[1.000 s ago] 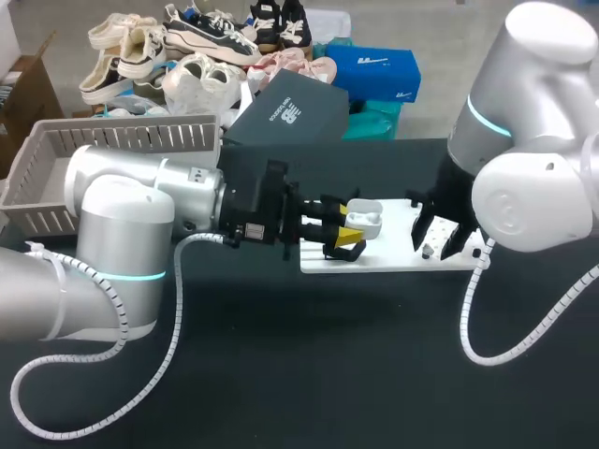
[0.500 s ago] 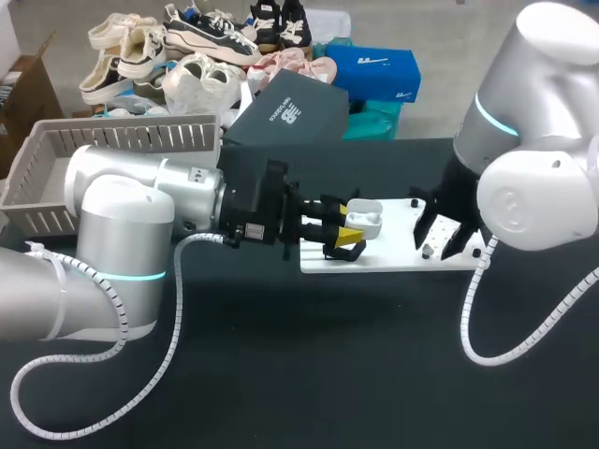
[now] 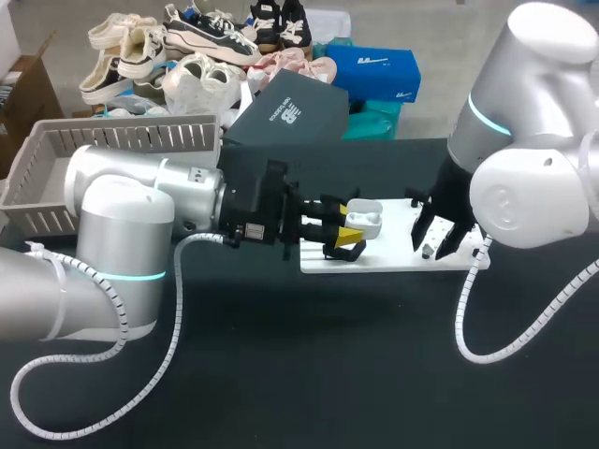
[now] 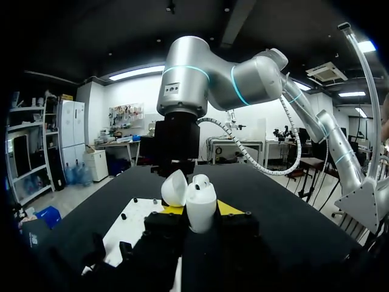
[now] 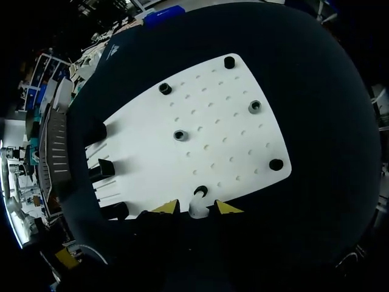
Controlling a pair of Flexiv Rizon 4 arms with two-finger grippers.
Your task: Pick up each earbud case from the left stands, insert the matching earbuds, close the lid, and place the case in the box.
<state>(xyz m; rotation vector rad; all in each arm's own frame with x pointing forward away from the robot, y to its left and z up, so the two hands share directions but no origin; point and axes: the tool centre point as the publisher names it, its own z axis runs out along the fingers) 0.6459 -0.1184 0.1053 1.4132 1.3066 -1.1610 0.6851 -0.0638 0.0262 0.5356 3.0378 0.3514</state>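
The left gripper (image 3: 344,226) stayed pinched on the open case (image 3: 363,217), held above the board's (image 3: 393,260) left end. The right gripper (image 5: 196,208) had barely shifted over the right end, at what looked like an earbud (image 5: 195,212). Whether it gripped, I could not tell. Insertion probably still lay ahead.

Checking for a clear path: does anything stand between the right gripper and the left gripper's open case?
Nothing visible does. The left gripper holds the open case over the white board's left end; the right gripper hangs over its right end, only bare board and low pegs between.
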